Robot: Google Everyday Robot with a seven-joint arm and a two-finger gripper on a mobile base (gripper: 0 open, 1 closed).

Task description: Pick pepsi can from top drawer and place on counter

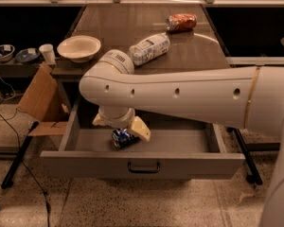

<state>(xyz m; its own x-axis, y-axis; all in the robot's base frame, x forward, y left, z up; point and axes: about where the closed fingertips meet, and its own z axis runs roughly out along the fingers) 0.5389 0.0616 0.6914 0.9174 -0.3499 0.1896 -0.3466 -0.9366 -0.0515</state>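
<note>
The pepsi can [123, 138], dark blue and dented, lies on its side on the floor of the open top drawer [142, 163], left of centre. My gripper [120, 129] hangs down into the drawer from the large white arm, directly over the can. Its cream fingers [139, 129] are spread to either side of the can's top, open, and the can rests on the drawer floor. The arm hides the back of the drawer. The counter [199, 51] lies just behind the drawer.
On the counter are a cream bowl [78, 47], a white-labelled bottle [149, 48] lying down and an orange-red can [181, 21] on its side. A cardboard box [40, 96] leans at the drawer's left. A cup [48, 53] and dishes [2, 52] sit on a side shelf at the left.
</note>
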